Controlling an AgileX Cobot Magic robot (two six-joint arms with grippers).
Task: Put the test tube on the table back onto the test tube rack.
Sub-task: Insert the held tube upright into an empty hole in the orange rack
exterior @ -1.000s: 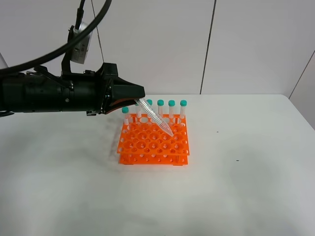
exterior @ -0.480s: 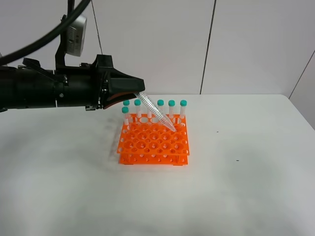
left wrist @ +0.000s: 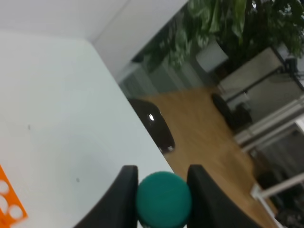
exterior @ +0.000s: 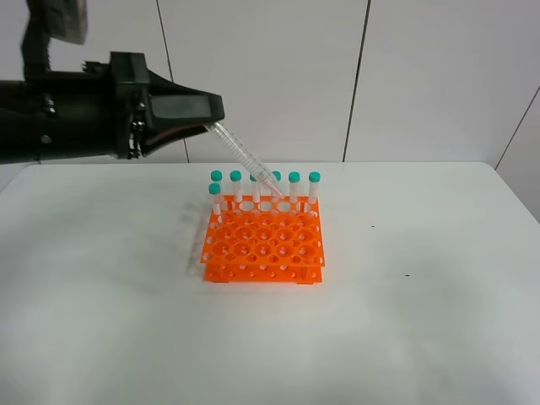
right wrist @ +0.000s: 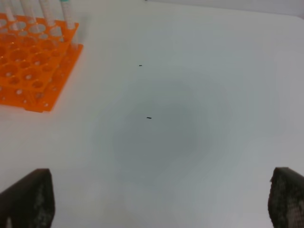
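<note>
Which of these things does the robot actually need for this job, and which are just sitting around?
In the job: the held tube, the orange rack, the left gripper.
Just about: the other tubes in the rack, the open right gripper, the plants.

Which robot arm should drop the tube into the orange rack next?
Left. The left end effector grips the test tube by its teal cap, tip tilted over the test tube rack. The right end effector hangs open over the table, holding nothing.
</note>
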